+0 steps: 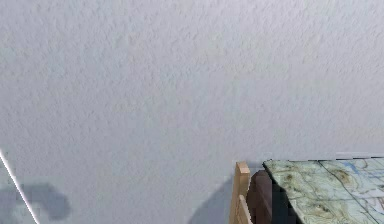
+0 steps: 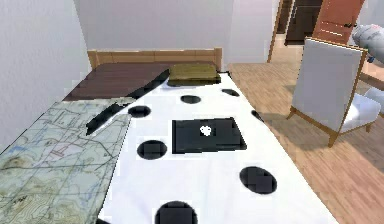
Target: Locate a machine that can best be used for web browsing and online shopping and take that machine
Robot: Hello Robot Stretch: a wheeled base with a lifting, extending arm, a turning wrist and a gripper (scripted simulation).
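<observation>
Well, a dark laptop [image 2: 208, 135] lies on the spotted bed [image 2: 205, 178]; end effector's state unclear.

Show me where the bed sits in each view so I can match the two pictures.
Forward view: the bed, a corner at the bottom right.
Arm side view: the bed runs up the middle, a dark laptop at its centre.
Shared landmark: the map-patterned blanket, bottom right in the forward view, lower left in the arm side view.
</observation>
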